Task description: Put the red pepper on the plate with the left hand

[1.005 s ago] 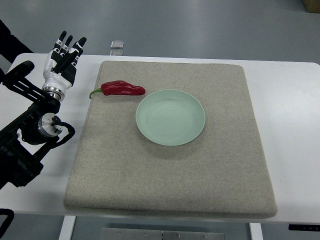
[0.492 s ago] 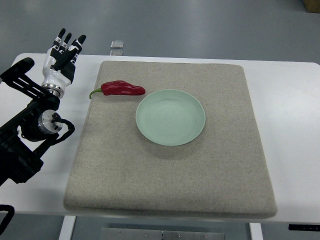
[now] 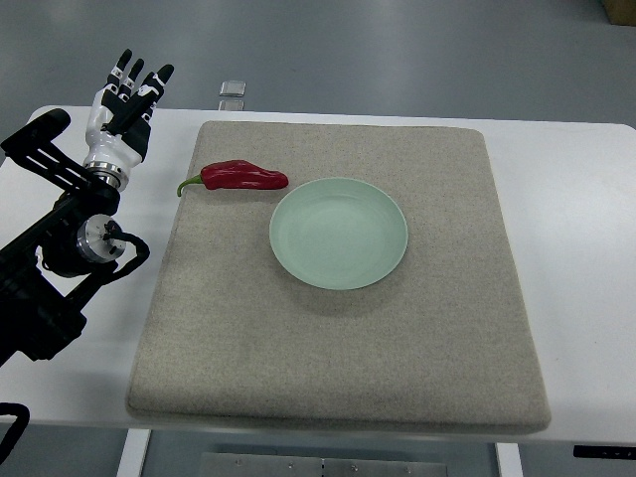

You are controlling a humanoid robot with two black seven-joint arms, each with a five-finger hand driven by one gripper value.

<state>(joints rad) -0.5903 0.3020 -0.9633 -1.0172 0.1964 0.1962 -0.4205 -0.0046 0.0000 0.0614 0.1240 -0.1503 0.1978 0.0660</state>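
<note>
A red pepper [image 3: 242,177] with a green stem lies on the grey mat, just off the upper-left rim of the pale green plate [image 3: 339,233]. The plate holds nothing. My left hand [image 3: 127,99] is raised over the table's far left edge, well left of the pepper, with its fingers spread and holding nothing. Its black arm comes in along the left edge. The right arm does not show.
The grey mat [image 3: 338,358] covers most of the white table [image 3: 576,219]. A small clear object [image 3: 233,88] sits at the table's far edge above the mat.
My left hand has drifted slightly up and away toward the table's far edge. The pepper and plate have not moved.
</note>
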